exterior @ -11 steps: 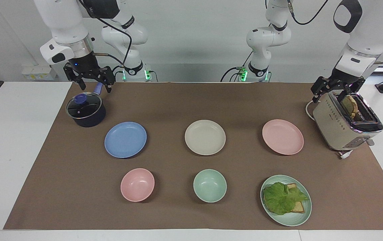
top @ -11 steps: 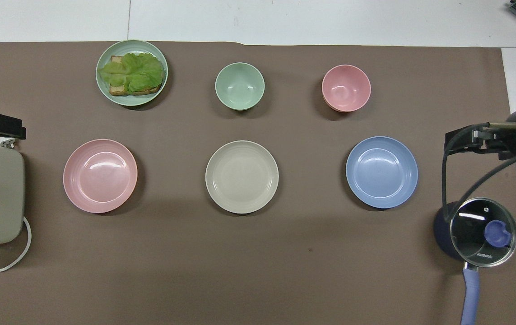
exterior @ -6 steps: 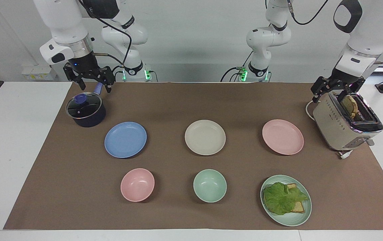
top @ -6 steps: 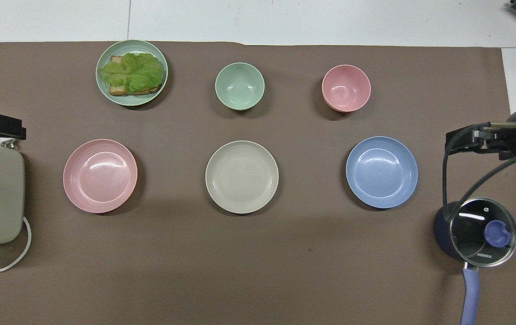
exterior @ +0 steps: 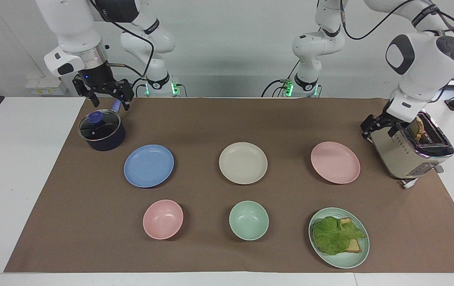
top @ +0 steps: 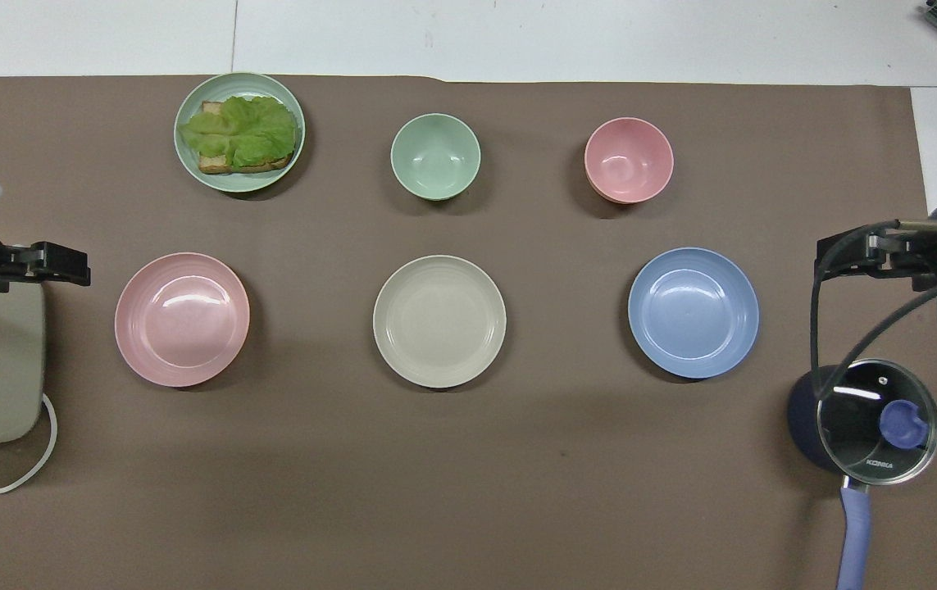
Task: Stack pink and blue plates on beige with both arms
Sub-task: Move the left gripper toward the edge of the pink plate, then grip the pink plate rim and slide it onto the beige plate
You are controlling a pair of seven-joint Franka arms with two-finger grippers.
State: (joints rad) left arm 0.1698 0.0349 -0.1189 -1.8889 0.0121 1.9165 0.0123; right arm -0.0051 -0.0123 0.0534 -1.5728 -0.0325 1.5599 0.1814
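Nearest the robots, the open right gripper is held above the pot, the open left gripper beside the toaster. Mid-table, blue plate, beige plate and pink plate lie apart in one row. Toast in the toaster is seen only in the facing view.

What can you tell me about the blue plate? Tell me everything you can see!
The blue plate is round, shallow and periwinkle blue, with a glossy look, a flat middle and a low raised rim. It is empty and lies flat, right way up, on the brown mat. It sits toward the right arm's end of the table, in line with the beige plate, a bit farther from the robots than the pot. Nothing touches it.
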